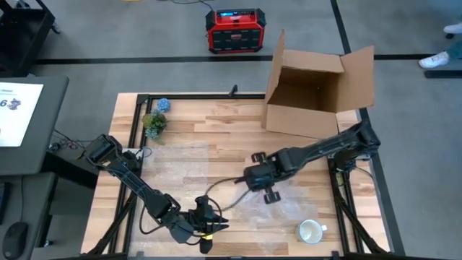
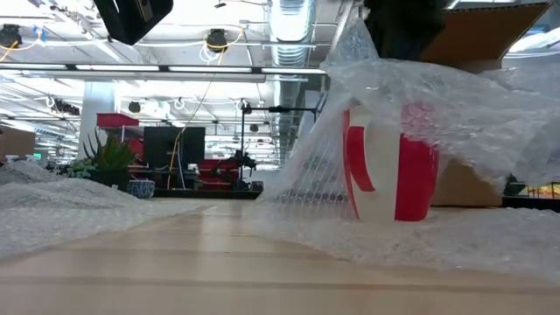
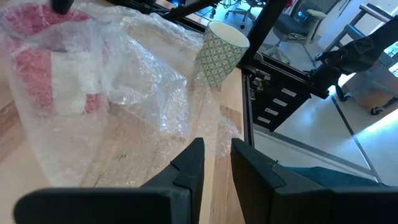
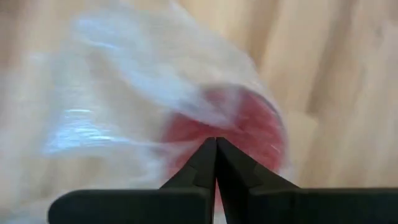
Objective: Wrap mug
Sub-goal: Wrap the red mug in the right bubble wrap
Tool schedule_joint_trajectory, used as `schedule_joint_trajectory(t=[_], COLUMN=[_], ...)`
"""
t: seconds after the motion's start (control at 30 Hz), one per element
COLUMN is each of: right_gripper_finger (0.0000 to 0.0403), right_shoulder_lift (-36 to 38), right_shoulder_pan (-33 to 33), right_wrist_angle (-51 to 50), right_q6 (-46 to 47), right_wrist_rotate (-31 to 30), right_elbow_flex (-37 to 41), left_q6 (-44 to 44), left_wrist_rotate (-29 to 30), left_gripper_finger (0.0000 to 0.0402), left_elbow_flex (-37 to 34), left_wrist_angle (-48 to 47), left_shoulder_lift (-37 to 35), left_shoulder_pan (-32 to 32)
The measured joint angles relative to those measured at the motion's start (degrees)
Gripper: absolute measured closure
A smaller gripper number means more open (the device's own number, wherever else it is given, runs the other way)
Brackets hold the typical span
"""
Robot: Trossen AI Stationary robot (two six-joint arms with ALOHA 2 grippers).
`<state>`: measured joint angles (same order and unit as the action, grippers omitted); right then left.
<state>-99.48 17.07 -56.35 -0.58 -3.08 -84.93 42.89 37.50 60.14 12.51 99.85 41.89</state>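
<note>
A red and white mug [image 2: 389,171] stands upright on the table under a sheet of clear bubble wrap [image 1: 188,166] that is spread over the tabletop. My right gripper [image 1: 254,177] is above the mug, shut on the wrap, and hides the mug in the high view. In the left wrist view the mug [image 3: 56,68] shows through the wrap. My left gripper [image 1: 209,220] hovers near the table's front edge, left of the mug. Its fingers [image 3: 214,162] stand slightly open with nothing between them. My right gripper pinches the bubble wrap [image 4: 205,134] between its two shut fingers from above, pointing down over the mug. The wrap is drawn up into a peak [image 2: 354,39] and drapes like a tent over the mug. Its lower part lies on the table.
A white mug with a green pattern [image 1: 310,231] stands near the front right corner. An open cardboard box [image 1: 317,90] sits at the back right. A small potted plant [image 1: 154,123] and a blue object [image 1: 164,105] are at the back left.
</note>
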Motion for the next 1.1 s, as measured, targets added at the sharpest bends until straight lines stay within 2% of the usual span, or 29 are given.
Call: schedule_joint_trajectory(t=[0.1, 0.2, 0.37, 0.53, 0.77, 1.1], right_gripper_finger=[0.0403, 0.0403, 0.0403, 0.0403, 0.0403, 0.0403], right_shoulder_lift=[2.8, 3.3, 0.3, -3.7, -6.5, 3.1], right_shoulder_pan=[0.8, -0.4, -4.1, -6.9, -6.6, -4.6], right_wrist_angle=[6.2, 10.4, 17.5, 19.9, 18.4, 5.0], right_q6=[-0.8, -0.1, -0.1, -0.8, -2.3, -0.2], right_wrist_rotate=[5.5, 6.3, 8.2, 9.7, 9.8, 8.3], right_elbow_flex=[2.9, 6.8, 12.7, 14.6, 13.2, 6.4], left_q6=[0.0, 0.0, -0.1, 0.4, 0.8, 1.1], left_wrist_rotate=[0.0, 0.0, 0.3, 0.7, 0.8, 0.8], left_gripper_finger=[0.0343, 0.0343, 0.0343, 0.0343, 0.0343, 0.0343], left_elbow_flex=[0.0, 0.0, 0.0, 0.0, 0.0, 0.0], left_wrist_angle=[0.0, 0.0, -0.2, 0.0, 0.2, 0.2], left_shoulder_lift=[0.0, 0.0, 0.0, 0.0, 0.0, 0.0], left_shoulder_pan=[0.0, 0.0, 0.0, -0.2, -0.3, -0.3])
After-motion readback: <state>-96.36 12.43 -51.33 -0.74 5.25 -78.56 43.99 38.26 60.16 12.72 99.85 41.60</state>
